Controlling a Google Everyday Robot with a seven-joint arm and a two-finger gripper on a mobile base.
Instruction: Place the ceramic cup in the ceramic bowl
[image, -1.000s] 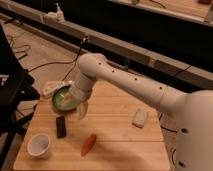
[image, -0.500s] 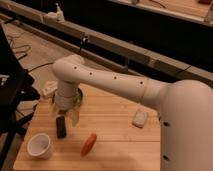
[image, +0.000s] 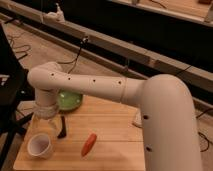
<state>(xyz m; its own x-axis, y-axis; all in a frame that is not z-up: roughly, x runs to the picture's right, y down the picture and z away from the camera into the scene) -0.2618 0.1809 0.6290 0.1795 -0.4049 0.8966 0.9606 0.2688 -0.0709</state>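
As the claw (image: 46, 124), apart or together I cannot tell, is hovering over the ceramic cup (image: 39, 145) at the desk's (image: 117, 152) near-left corner, centring before descending is looking wise.

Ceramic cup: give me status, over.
Pincer directly over ceramic cup. Cup upright on table, not in ceramic bowl. Small black object lies between cup and bowl.
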